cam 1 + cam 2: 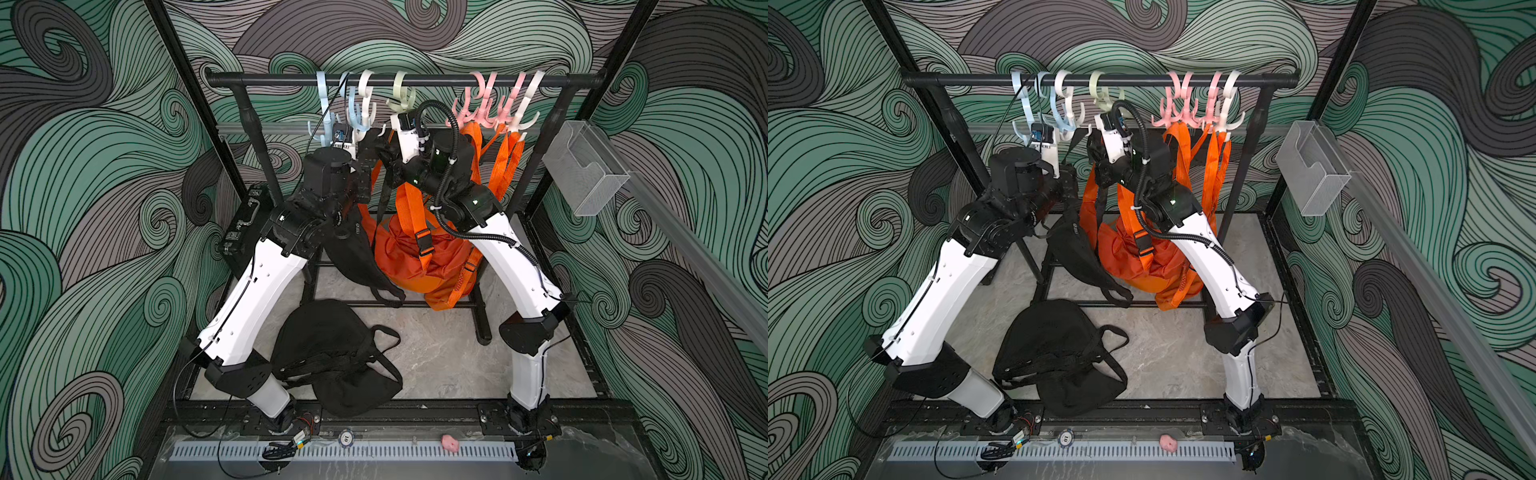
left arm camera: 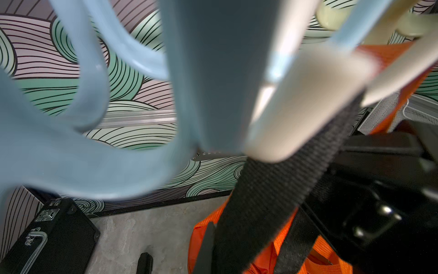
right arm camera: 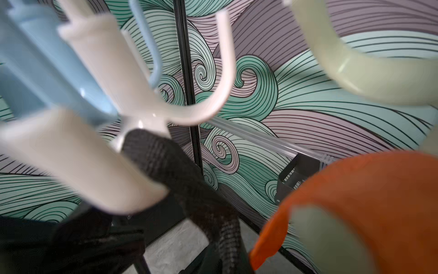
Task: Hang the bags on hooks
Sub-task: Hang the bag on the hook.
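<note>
Hanging bag (image 1: 357, 253) strap (image 3: 166, 166) rests on white hook (image 3: 213, 99). My left gripper (image 1: 365, 158) and right gripper (image 1: 383, 151) both hold the strap. Next: check seating, then release.

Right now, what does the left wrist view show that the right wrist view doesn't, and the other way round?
Left wrist only: a black case with a metal handle, lying on the floor by the wall.

Right wrist only: an upright black post standing against the wave-patterned wall.

Both: a black strap meeting a white hook, a blue hook close to the lens and blurred, and orange fabric. Neither view shows plainly whether the strap is fully seated on the hook.
</note>
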{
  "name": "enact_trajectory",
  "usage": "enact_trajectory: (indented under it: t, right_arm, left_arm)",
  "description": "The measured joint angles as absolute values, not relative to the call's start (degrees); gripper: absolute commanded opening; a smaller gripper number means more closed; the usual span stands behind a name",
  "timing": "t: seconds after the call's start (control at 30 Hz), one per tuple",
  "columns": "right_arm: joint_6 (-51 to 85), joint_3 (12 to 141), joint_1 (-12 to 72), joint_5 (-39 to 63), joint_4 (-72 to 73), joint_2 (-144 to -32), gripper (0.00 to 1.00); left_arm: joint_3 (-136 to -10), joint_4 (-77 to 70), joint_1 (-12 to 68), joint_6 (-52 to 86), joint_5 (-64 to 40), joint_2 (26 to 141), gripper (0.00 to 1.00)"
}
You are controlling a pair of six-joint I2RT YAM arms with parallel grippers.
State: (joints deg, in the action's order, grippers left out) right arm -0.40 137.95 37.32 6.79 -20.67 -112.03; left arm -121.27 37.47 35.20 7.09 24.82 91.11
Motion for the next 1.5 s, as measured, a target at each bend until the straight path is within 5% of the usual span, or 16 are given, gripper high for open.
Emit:
enact_trajectory:
  t: [0.53, 0.8, 1.13, 1.37, 1.5]
  right_arm:
    - [0.03, 110.15, 34.33, 2.28, -12.67, -90.13, 0.0]
    - [0.23, 102.24, 31.57, -0.19, -12.16, -82.98, 0.0]
    - [1.1, 101.49, 29.71, -0.01, -14.7, -81.3, 0.0]
    - [1.98, 101.49, 29.65, -0.1, -15.77, -81.38, 0.04]
    - [2.48, 101.54, 29.61, -0.03, -16.62, -81.32, 0.37]
  left_arm:
    - [-123.72, 35.16, 35.75, 7.6, 15.75, 94.11, 0.0]
    - [-127.07, 35.27, 37.67, 7.79, 13.72, 97.51, 0.33]
    - [-124.73, 35.51, 38.63, 7.05, 14.26, 94.45, 0.98]
    - [-118.3, 36.21, 40.18, 5.61, 11.79, 87.29, 0.99]
    - [-108.84, 35.62, 40.6, 3.77, 11.51, 80.77, 0.99]
